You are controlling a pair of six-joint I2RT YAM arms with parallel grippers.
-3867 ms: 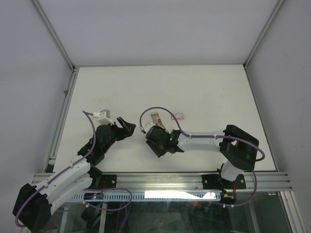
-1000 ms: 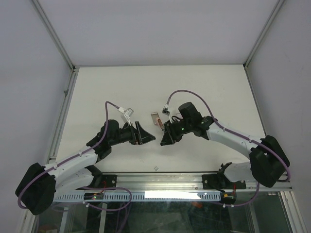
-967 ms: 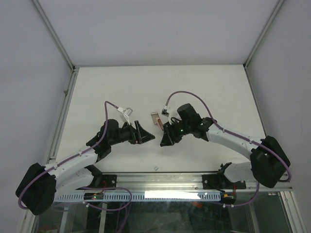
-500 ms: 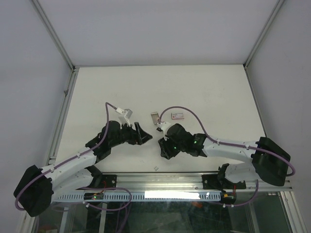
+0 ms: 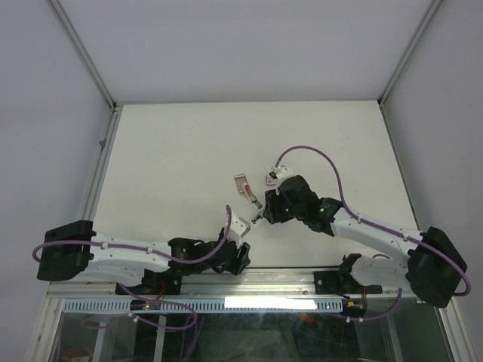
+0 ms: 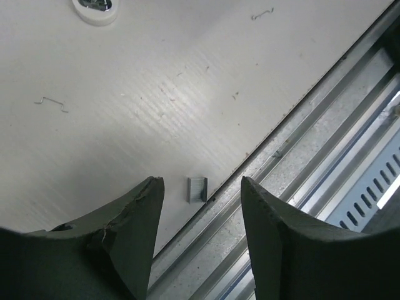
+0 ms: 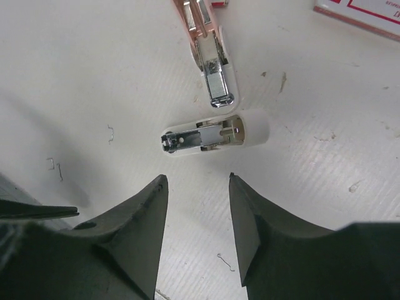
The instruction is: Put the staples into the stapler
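The stapler [image 7: 209, 56] lies opened out in a V, its pink half [image 5: 242, 185] pointing away and its white half [image 7: 215, 136] lying crosswise with the metal channel showing. My right gripper [image 7: 195, 181] [image 5: 260, 216] stands open just short of the white half, touching nothing. A corner of the red-and-white box of staples [image 7: 365, 14] shows beyond the stapler. My left gripper [image 6: 201, 182] [image 5: 240, 260] is low at the table's near edge, open, with a small silvery strip of staples [image 6: 197, 189] on the table between its fingertips.
An aluminium rail [image 6: 300, 156] runs along the table's near edge right beside the strip. Single loose staples [image 6: 51, 103] [image 7: 225, 261] lie scattered on the white table. A white round piece [image 6: 94, 7] sits at the far edge of the left wrist view.
My left arm has swung from beside the stapler down to the near edge and its jaws have narrowed. My right gripper has moved to the right side of the stapler and opened a little wider.
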